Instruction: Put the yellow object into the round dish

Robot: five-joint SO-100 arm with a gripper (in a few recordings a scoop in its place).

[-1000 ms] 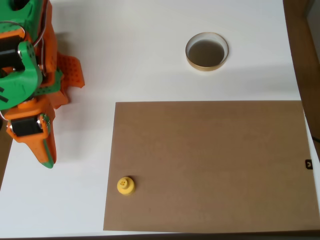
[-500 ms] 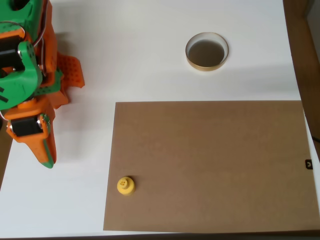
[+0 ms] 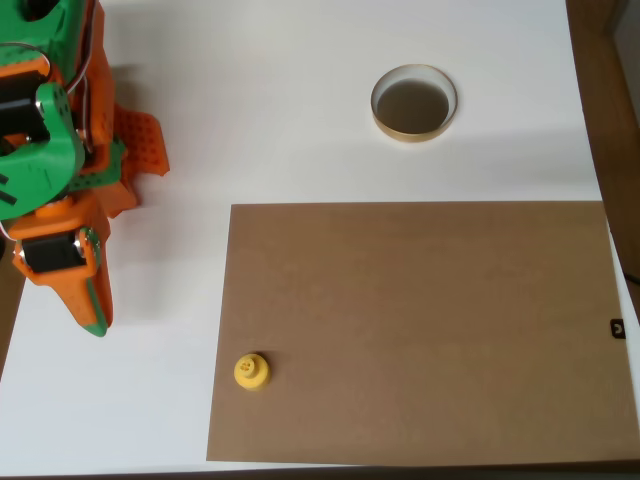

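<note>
Two task items lie on the white table (image 3: 300,100) in the overhead view. The yellow object (image 3: 251,371) stands upright on the brown board (image 3: 420,330), near that board's lower left corner, its knob facing the camera. The round dish (image 3: 414,103) sits on the bare table beyond the board's top edge, toward the upper right, well apart from the yellow object; its pale rim encircles a dark inside. At the left edge of the picture is the orange and green arm (image 3: 50,170), folded over the table. Its gripper (image 3: 92,305) points toward the bottom of the picture, off the board and well apart from the yellow object. Whether the gripper's fingers are apart or together cannot be told from this angle; nothing is seen between them.
</note>
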